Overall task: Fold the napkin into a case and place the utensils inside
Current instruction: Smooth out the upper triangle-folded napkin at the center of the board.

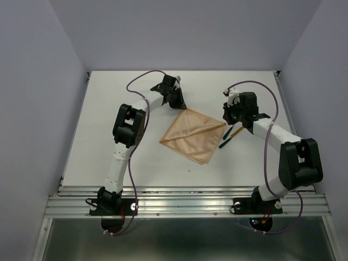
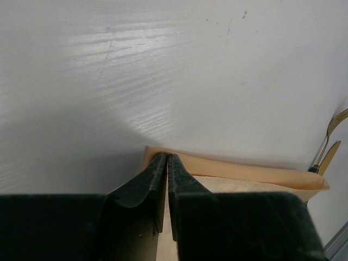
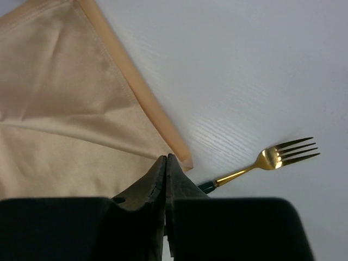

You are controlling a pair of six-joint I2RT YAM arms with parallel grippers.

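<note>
The peach-orange napkin (image 1: 191,136) lies folded as a diamond in the middle of the white table. My left gripper (image 1: 180,104) is at its far corner. In the left wrist view that gripper (image 2: 167,156) is shut on the napkin (image 2: 244,174) at that corner. My right gripper (image 1: 227,120) is at the napkin's right corner. In the right wrist view its jaws (image 3: 166,156) are shut, tips over the flat cloth (image 3: 65,109) just inside the corner; no pinched cloth shows. The utensils (image 1: 231,136) lie right of the napkin, among them a gold fork (image 3: 272,159).
Purple cables (image 1: 272,103) loop over both arms. A metal rail (image 1: 185,204) runs along the table's near edge, where both arm bases are bolted. Pale walls close in the table on the left, right and far sides.
</note>
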